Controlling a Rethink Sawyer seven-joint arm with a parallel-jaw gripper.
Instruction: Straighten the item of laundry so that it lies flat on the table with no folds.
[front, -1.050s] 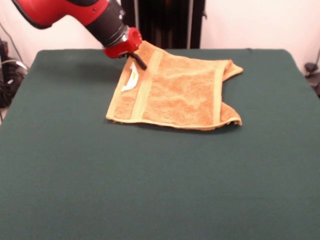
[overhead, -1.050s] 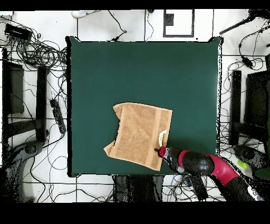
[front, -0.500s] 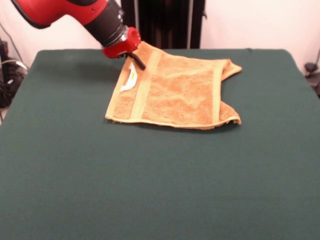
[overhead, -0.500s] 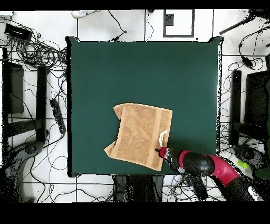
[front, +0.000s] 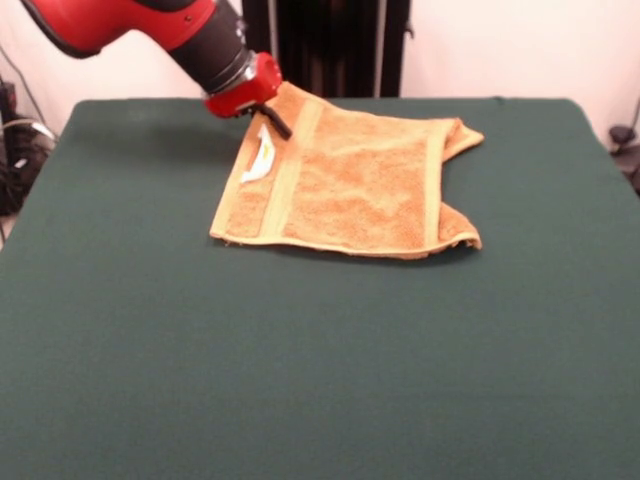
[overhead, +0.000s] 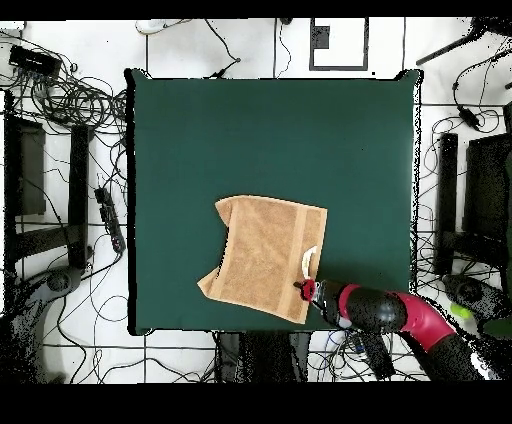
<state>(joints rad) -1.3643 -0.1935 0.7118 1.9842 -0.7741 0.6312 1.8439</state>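
The item of laundry is an orange-tan towel lying on the far half of the green table. Its white label faces up beside a paler band. My gripper is shut on the towel's far left corner and holds that corner a little above the cloth. On the right side the towel's edge is tucked in, leaving a notch between two corners. In the overhead view the towel lies near the table's bottom edge, with my gripper at its lower right corner.
A dark stand rises behind the table. Cables and dark equipment lie on the white floor around the table. The towel's bottom corner sits close to the table's bottom edge in the overhead view.
The towel has stayed in place along with the gripper. The grip on the corner is the same.
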